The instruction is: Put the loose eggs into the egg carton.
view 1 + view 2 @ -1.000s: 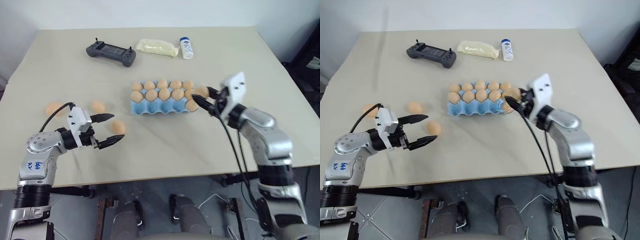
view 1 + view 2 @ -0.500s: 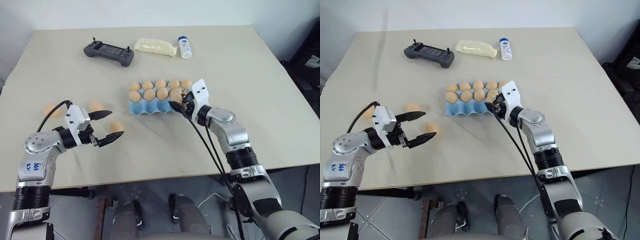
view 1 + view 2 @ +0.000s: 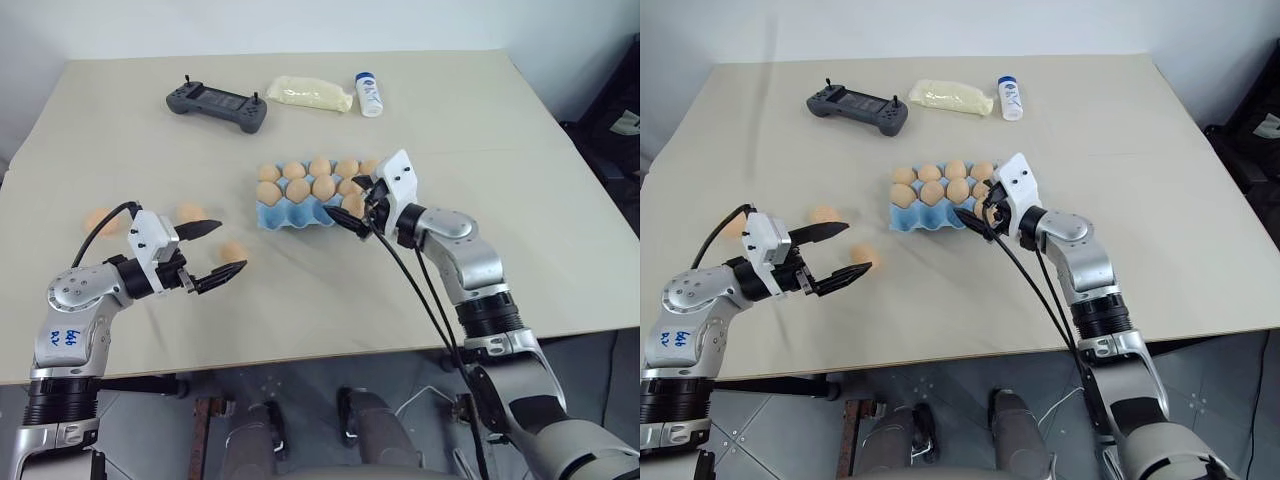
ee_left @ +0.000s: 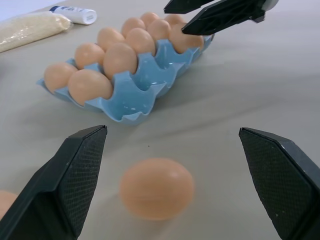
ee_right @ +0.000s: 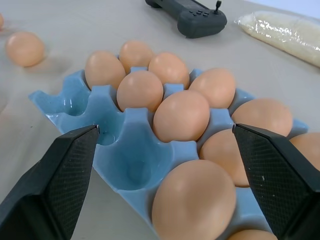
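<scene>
The light blue egg carton (image 3: 290, 213) lies mid-table, its back two rows filled with eggs. My right gripper (image 3: 350, 203) hovers open at the carton's front right end. An egg (image 5: 192, 200) rests in the cup between its fingers, untouched; the front cups (image 5: 125, 167) further left are bare. Three loose eggs lie on the table to the left (image 3: 100, 220), (image 3: 190, 212), (image 3: 233, 251). My left gripper (image 3: 231, 246) is open and level, with its fingers on either side of the nearest loose egg (image 4: 156, 188) and apart from it.
A black game controller (image 3: 218, 103), a pale plastic bag (image 3: 312, 95) and a small white bottle (image 3: 371, 95) lie at the back of the table. Black cables hang from my right arm over the table's front edge.
My right gripper carried an egg leftward over the carton's front right end, then opened and left it in a cup. The left arm has held still.
</scene>
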